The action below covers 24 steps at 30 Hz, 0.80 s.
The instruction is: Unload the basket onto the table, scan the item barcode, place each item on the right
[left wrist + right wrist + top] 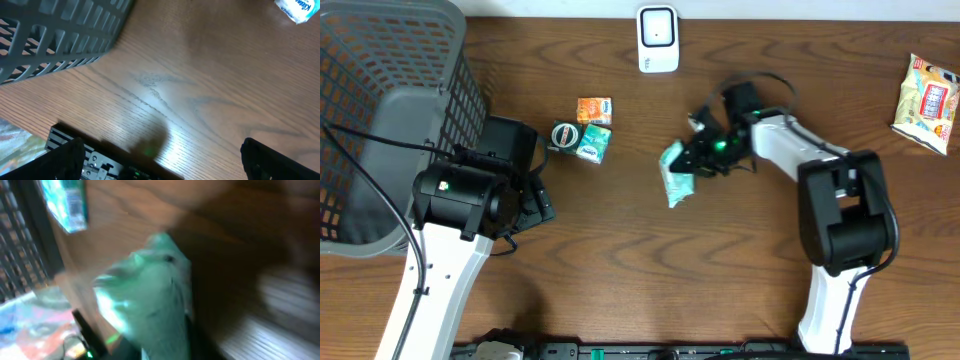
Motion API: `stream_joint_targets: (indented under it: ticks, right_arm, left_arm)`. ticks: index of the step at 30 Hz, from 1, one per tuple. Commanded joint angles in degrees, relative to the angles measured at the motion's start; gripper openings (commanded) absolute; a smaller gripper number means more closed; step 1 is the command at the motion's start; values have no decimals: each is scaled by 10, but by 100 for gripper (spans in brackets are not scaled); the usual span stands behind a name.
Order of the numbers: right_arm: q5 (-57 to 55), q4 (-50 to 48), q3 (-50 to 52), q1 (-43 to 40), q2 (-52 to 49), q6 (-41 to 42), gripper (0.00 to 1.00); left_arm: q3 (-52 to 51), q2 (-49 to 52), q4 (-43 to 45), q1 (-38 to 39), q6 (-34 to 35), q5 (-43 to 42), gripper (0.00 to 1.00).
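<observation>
A teal pouch lies on the wooden table right of centre. My right gripper is at the pouch's upper end. In the blurred right wrist view the pouch fills the space at my right gripper, and the jaws' gap does not show. No barcode can be made out. A white scanner stands at the table's far edge. My left gripper is raised beside the basket. It is wide open over bare wood with nothing between its fingers.
A grey mesh basket fills the far left. An orange packet, a round tin and a teal-white packet lie left of centre. A snack bag lies at the far right.
</observation>
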<state>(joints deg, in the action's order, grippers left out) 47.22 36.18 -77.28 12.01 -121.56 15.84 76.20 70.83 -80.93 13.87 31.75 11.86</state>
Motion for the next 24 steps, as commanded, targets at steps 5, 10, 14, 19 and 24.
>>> stream_joint_targets:
  ticks: [5,10,14,19,24]
  right_arm:
    - [-78,132,-64,-83,10,-10,36]
    - [-178,251,-144,-83,31,-48,44]
    - [-236,306,-197,-49,33,-68,49]
    - [-267,302,-199,16,31,-65,50]
    - [-442,287,-181,81,30,25,73]
  left_arm:
    - [0,-1,-2,-3,7,-3,98]
    - [0,-1,-2,-3,7,-3,98]
    - [0,-1,-2,-3,7,-3,98]
    - [0,-1,-2,-3,7,-3,98]
    - [0,-1,-2,-3,7,-3,98]
